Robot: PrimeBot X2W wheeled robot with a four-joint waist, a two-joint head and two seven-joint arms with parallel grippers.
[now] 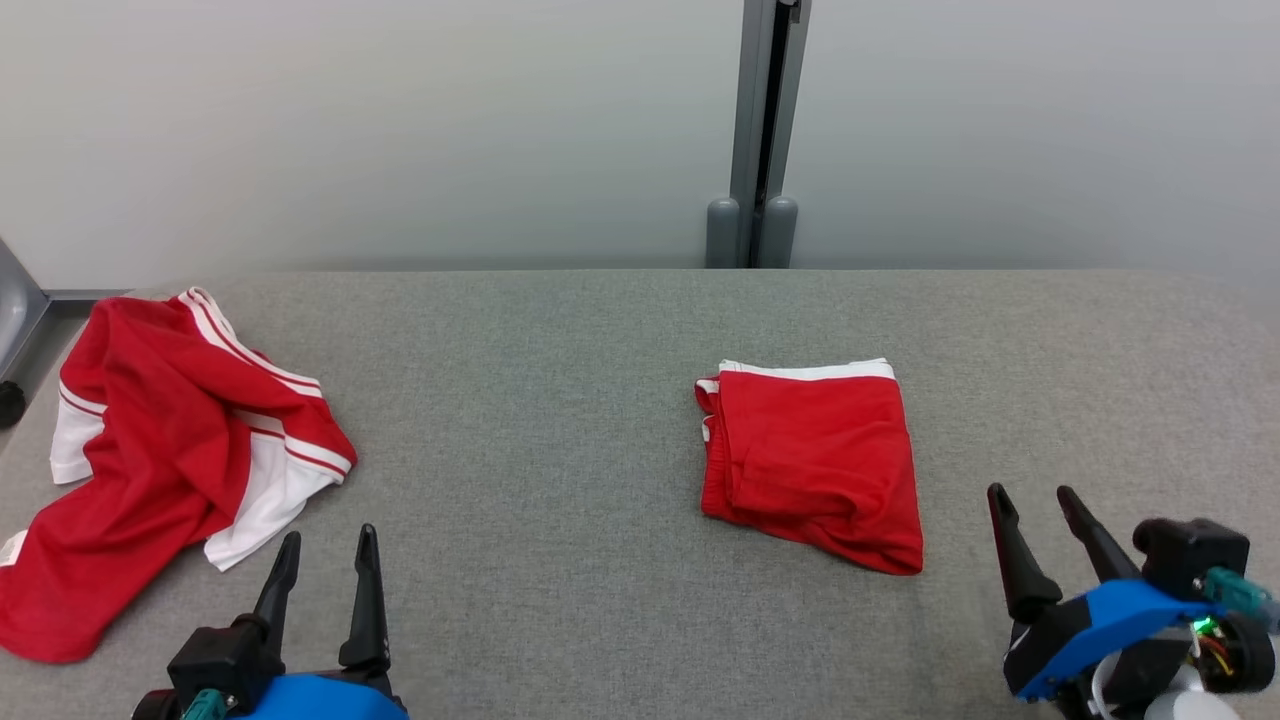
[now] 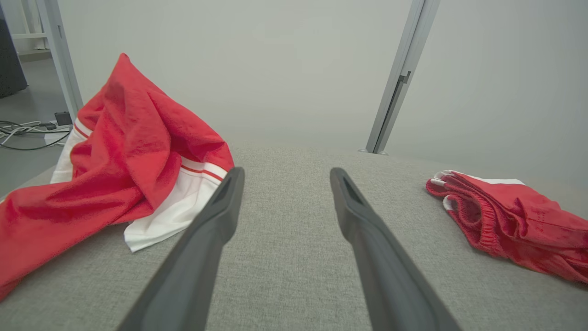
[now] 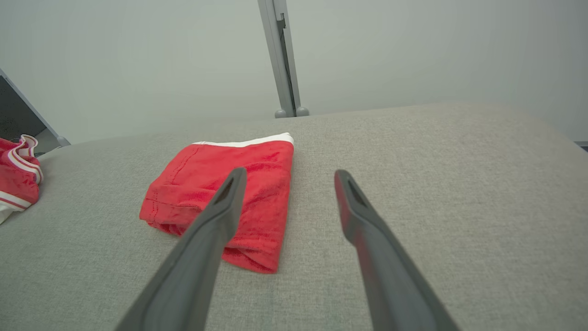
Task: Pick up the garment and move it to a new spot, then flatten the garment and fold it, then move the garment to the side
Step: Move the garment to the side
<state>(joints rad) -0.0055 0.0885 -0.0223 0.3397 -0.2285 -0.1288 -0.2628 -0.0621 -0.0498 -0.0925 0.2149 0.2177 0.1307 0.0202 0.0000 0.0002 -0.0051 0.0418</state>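
Left tool point(image 1: 328, 537) spread, low over table point(image 1: 560, 420); right tool point(image 1: 1030, 492) spread, near folded shorts point(image 1: 815, 460).

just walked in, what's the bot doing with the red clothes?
Nothing is being handled at this moment. The left gripper and right gripper are both open and empty, hovering at the near edge of the grey table. A folded red garment lies flat ahead of the right gripper, to its left. A crumpled red-and-white garment sits in a heap at the table's left end, just beyond the left gripper. It is not yet flattened or folded.
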